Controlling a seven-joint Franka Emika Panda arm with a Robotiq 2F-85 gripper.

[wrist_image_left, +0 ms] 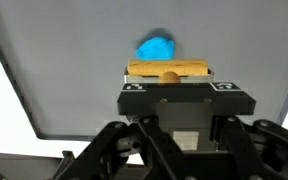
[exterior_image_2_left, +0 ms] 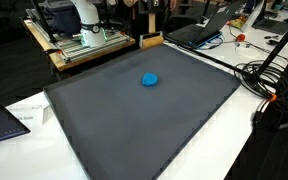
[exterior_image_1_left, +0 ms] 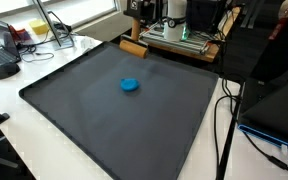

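Claw point(wrist_image_left: 169, 78) is closed in as far as the thing between its jaws allows. It looks pinched on the pale yellow wooden roller point(wrist_image_left: 189, 68), though the fingertips themselves are hard to make out in the wrist view. The grip is on the roller's upright handle, above its mid-length, so equal ends stick out left and right, which I'd judge is a balanced hold that won't twist.

The roller is held up well clear of the dark grey flat mat point(exterior_image_1_left: 84, 120). It shows in both exterior views point(exterior_image_1_left: 132, 47) point(exterior_image_2_left: 151, 41), close to the robot's base frame.

A small blue rounded lump point(exterior_image_1_left: 130, 85) lies alone around the mat's middle, well apart from the roller and nearer than it. Nothing stands around it.

The mat covers most of the white bench point(exterior_image_2_left: 24, 105). Black cables point(exterior_image_2_left: 264, 80) trail off the right side.
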